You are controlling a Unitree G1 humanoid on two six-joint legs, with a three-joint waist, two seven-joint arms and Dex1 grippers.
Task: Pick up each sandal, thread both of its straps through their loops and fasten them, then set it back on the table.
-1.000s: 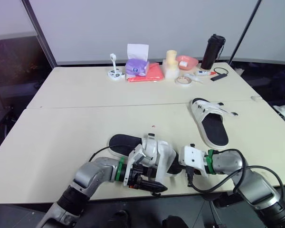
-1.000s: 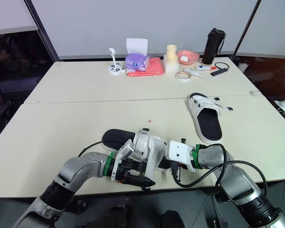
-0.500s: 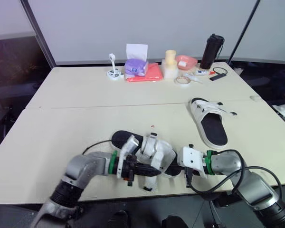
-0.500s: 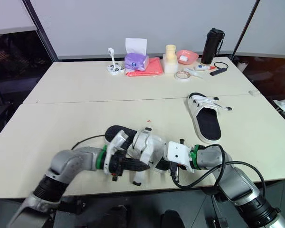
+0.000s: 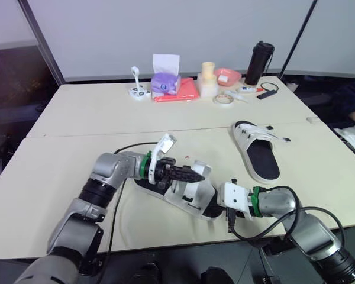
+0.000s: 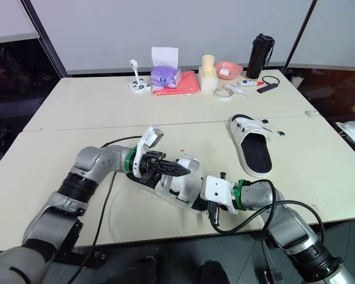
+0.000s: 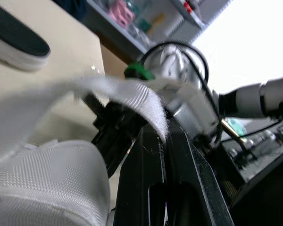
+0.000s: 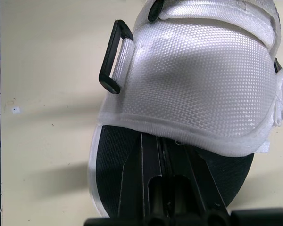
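The near sandal [image 5: 192, 194], white with a black sole, lies near the table's front edge. My left gripper [image 5: 195, 174] hovers over its far side, shut on one white strap [image 7: 127, 92] that it holds lifted off the upper. My right gripper [image 5: 216, 207] is shut over the black insole at the sandal's right end, seen close in the right wrist view [image 8: 162, 141]. A black loop [image 8: 112, 56] sticks out from the side of the white woven upper [image 8: 198, 80]. The second sandal [image 5: 257, 151] lies flat to the right, straps loose.
At the table's far edge stand a purple tissue box [image 5: 164, 83], a red cloth [image 5: 182, 90], a yellow container [image 5: 207, 80], a pink bowl [image 5: 228, 76], a tape roll [image 5: 225, 100] and a black bottle [image 5: 256, 55]. A seam [image 5: 106, 131] runs across the table.
My left gripper has swung from the table's front edge up and over to the sandal's far side, drawing the strap with it. The sandal has turned. My right gripper has stayed in place.
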